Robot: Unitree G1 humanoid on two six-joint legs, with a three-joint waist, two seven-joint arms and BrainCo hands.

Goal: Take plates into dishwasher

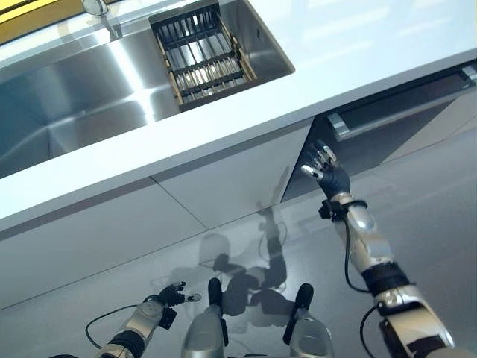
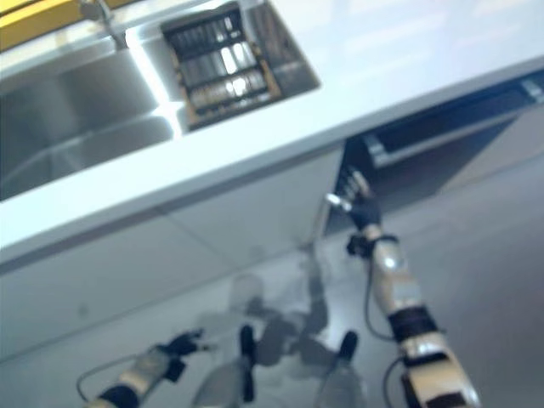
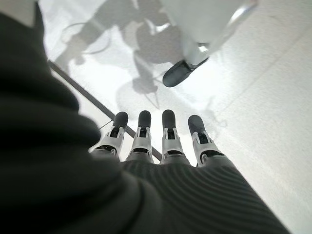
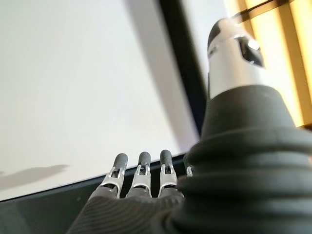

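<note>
The left hand hung low over the floor, nearest the robot, its fingers straight and holding nothing. Farther out, the right hand was raised to the dark dishwasher front beside the white cabinet door, just under the worktop. Its fingers were extended and relaxed — nothing was gripped. The dishwasher front stood closed, with a long bar handle below the worktop lip.

Beyond, the steel sink was set into the worktop, with a dark slatted rack at its right end and a tap behind it. No plates were visible in any view; their location could not be determined.

Judged step: opening the dishwasher, prior to any loading. The next move likely calls for shifting the right hand onto the bar handle, curling the fingers round it, and pulling the door down — then locating the plates.
</note>
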